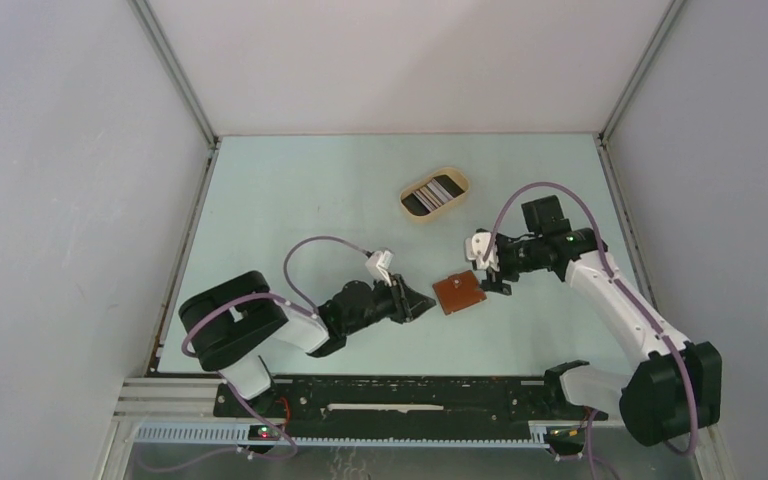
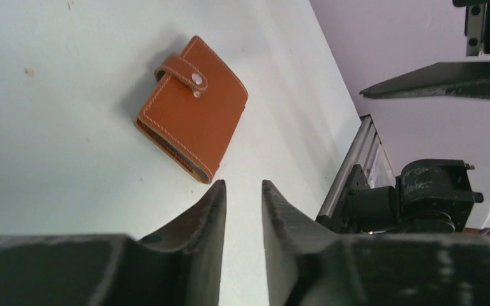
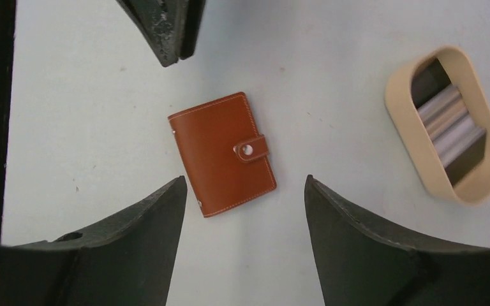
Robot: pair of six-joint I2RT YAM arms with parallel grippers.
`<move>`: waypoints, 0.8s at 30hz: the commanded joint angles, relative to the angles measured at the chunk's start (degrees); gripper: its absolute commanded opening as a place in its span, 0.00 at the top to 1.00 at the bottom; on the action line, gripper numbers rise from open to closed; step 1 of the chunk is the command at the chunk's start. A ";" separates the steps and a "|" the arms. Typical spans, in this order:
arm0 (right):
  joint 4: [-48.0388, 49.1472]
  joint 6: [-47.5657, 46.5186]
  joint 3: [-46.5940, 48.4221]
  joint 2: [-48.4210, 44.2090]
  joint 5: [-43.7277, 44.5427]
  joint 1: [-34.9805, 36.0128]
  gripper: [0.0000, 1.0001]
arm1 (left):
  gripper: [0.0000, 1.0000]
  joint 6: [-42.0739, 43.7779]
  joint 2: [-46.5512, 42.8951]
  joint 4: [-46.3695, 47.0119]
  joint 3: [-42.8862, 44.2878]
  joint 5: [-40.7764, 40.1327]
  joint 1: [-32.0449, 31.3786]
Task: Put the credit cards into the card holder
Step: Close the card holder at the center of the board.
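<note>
Top external view showed the card holder [image 1: 459, 293] lying folded shut but unsnapped on the surface between the arms, with the credit cards [image 1: 434, 192] in the beige tray [image 1: 467, 184] farther back. The left gripper [image 1: 427, 302] reached in low from the left, narrowly parted and empty, while the right gripper [image 1: 490, 278] hovered wide and empty. Opening looked not yet done, so the next move likely called for pinning the holder and opening its cover.

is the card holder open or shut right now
Shut: the card holder lies folded flat, its tab loose across the cover, and no inner slots show.
</note>
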 commanded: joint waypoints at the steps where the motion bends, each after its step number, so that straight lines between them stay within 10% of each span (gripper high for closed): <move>1: -3.42 -18.86 -0.33 4.03 -6.17 0.18 0.24 | 0.62 -3.63 -1.17 -4.30 0.14 -15.42 -3.79; 24: 10.45 -17.82 -1.71 20.23 11.82 8.50 0.40 | 0.61 -14.67 12.77 -7.82 11.12 -17.94 -3.90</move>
